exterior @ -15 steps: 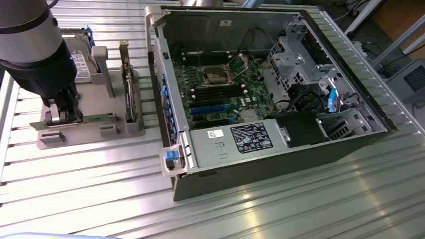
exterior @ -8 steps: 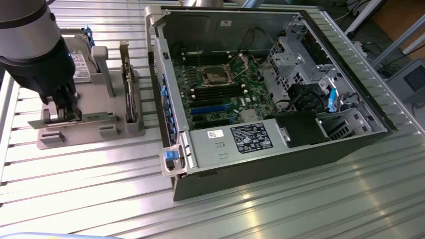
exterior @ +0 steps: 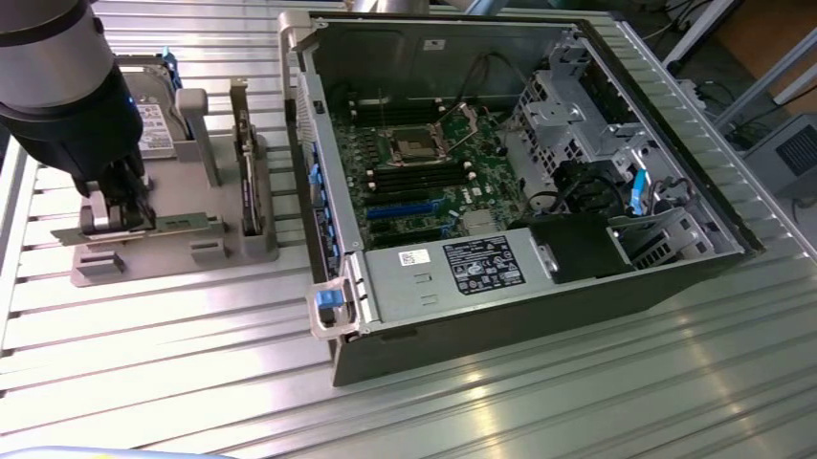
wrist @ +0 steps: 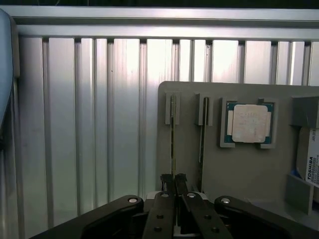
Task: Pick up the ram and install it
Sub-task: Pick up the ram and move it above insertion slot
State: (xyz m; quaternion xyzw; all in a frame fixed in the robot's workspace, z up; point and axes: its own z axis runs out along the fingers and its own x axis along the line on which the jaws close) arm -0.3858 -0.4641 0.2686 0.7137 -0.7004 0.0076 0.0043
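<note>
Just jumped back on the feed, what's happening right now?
The arm is down over the gray parts holder, with its jaws closed on the ram, which is held on edge just above its slot. The open computer case sits beside the holder, toward the exterior view's right.

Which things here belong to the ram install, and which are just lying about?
Job: ram, edge-on just above the grey holder; gripper, shut on it; motherboard in the open computer case.
Lying about: processor chip, hard drive, dark card.
</note>
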